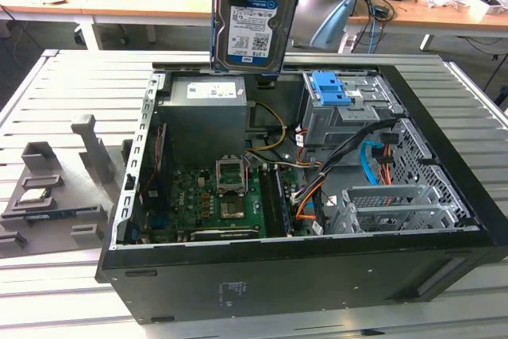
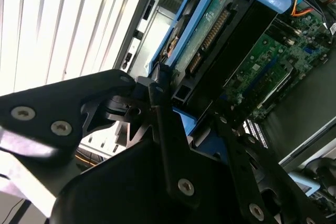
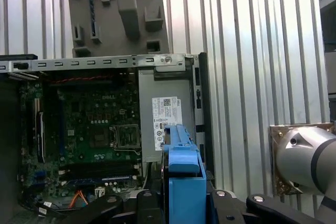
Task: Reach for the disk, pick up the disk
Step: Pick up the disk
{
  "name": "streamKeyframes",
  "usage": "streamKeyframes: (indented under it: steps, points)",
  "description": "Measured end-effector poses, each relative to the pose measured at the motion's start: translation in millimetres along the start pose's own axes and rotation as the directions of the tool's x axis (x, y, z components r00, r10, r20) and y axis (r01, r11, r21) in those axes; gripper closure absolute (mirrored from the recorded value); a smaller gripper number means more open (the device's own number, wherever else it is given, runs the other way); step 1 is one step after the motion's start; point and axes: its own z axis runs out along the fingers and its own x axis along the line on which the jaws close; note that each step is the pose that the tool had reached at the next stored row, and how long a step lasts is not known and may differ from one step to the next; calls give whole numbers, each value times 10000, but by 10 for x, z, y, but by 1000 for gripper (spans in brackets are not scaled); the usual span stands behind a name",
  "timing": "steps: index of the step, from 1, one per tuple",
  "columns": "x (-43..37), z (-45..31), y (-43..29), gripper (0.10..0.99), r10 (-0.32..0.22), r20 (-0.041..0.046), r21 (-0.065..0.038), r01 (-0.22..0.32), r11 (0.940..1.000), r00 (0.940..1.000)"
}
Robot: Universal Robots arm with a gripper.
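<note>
Above the case (image 1: 278,283), the disk (image 1: 255,17) hangs clenched in the tool (image 2: 157,90) — held at its blue rails (image 3: 184,182). Likely stiff, weighty and shock-sensitive — those edges suit gripping

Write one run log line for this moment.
end effector: shut on disk | disk: held in air above open computer case

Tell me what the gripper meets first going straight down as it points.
Likely the power supply in the open computer case; the disk in the gripper hangs above it. Depth unclear.
</note>
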Motion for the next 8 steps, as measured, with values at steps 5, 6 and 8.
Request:
streamKeyframes:
  steps: [5, 6, 8]
  points:
    - [-3, 7, -77, 722, 1, -4, 0, -1, 10000, 10000]
    - [-4, 8, -78, 722, 1, -3, 0, -1, 10000, 10000]
    - [0, 8, -80, 722, -1, -8, 0, 1, 10000, 10000]
